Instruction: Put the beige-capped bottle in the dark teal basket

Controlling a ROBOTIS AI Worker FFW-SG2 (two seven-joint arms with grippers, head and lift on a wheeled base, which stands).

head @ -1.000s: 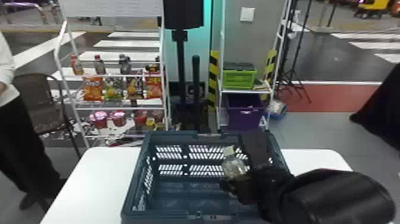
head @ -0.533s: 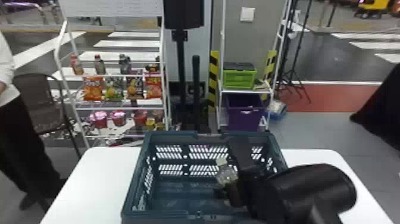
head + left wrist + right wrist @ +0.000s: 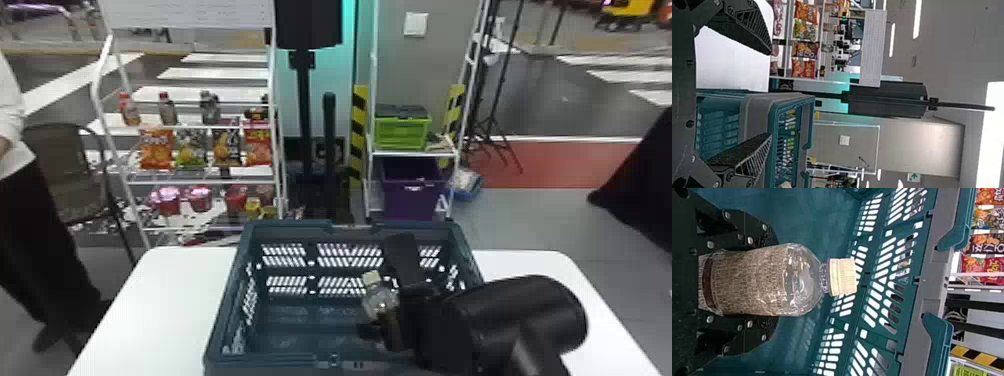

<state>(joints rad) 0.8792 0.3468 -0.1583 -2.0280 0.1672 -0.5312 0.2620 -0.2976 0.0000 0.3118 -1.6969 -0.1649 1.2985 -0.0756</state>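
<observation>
In the head view my right gripper (image 3: 385, 332) holds the beige-capped bottle (image 3: 378, 300) inside the dark teal basket (image 3: 222, 320), cap tilted up and toward the left. The right wrist view has the bottle (image 3: 766, 280) clamped between both fingers of the right gripper (image 3: 760, 282), with the basket's slotted wall (image 3: 891, 282) beyond the cap. My left gripper (image 3: 769, 94) stands open in the left wrist view, its fingers wide apart with nothing between them, beside the basket (image 3: 793, 102). The bottle's base lies back between the right fingers.
The basket stands on a white table (image 3: 150, 300). Behind it are a snack rack (image 3: 200, 180) with bottles, bags and cups, and a shelf holding a green crate (image 3: 402, 131) and a purple bin (image 3: 412, 187). A person stands at the left.
Over the last second the right gripper has carried the bottle a little to the left within the basket and lower; its forearm has shifted left too. The basket has stayed put.
</observation>
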